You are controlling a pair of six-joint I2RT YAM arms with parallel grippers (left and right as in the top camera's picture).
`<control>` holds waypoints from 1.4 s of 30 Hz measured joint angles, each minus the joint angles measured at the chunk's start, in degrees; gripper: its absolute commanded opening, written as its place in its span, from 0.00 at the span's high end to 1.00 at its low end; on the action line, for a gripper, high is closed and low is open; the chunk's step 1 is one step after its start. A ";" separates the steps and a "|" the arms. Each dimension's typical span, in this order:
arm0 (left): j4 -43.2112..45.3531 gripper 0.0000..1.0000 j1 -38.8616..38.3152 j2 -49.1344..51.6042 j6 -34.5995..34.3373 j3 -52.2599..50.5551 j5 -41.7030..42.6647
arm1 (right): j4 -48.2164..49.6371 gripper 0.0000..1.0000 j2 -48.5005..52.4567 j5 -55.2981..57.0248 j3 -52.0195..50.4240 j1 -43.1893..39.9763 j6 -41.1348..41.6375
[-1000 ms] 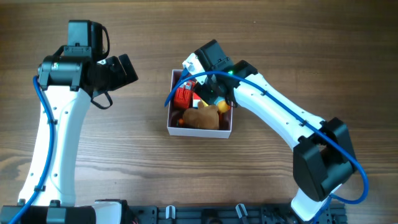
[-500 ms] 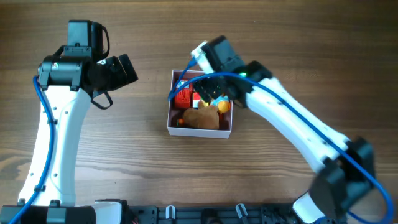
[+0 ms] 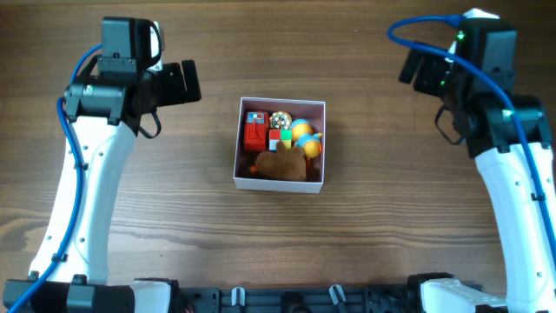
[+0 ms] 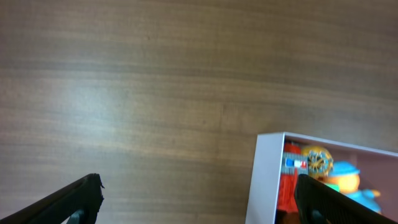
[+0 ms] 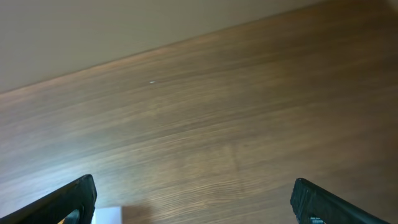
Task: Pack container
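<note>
Fingers of the left claw (image 4: 199,198) stand spread wide with nothing between them. Its wrist view catches the container (image 4: 263,183) low and to the right, one white wall just beside the right-hand fingertip. From above, that claw hangs off the container's far left corner, near it but not over it.

The right claw (image 5: 194,200) is likewise spread and empty. It sits off the container's far right corner and well apart from it (its wrist view catches only a scrap of white at the bottom edge, too little to name for sure). So the left claw is the nearer of the two. Any reach into the box would likely run from it inward, toward the container's middle.

The container rests flat on the counter (image 3: 365,243) between the two arms. It is square, so it offers no long axis to line up with. Inside, a red toy (image 3: 254,132) lies against the left wall, a brown plush (image 3: 281,163) lies along the near wall, and a yellow and blue toy (image 3: 304,135) sits toward the right wall. A small coloured cube (image 3: 280,139) and a round speckled piece (image 3: 279,119) lie between them. No toy shows outside the container, so the packing looks done or nearly so.
</note>
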 measured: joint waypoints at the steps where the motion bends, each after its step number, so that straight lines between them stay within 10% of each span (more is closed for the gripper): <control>1: 0.26 0.00 0.04 0.00 0.72 0.00 -0.09 | -0.59 0.00 0.00 0.00 0.00 -0.92 0.15; 9: -2.43 0.00 -0.09 -5.62 3.78 -6.32 1.68 | -7.26 0.00 -11.32 -0.42 -5.14 -2.43 1.73; 23: 1.57 0.00 -3.78 -60.39 7.45 -35.58 2.29 | -7.80 0.00 -50.45 -3.58 -39.98 -2.43 9.16; 42: -0.87 0.00 -3.78 -60.94 7.63 -40.89 -0.81 | -4.37 0.00 -49.88 -3.30 -42.66 -2.43 13.00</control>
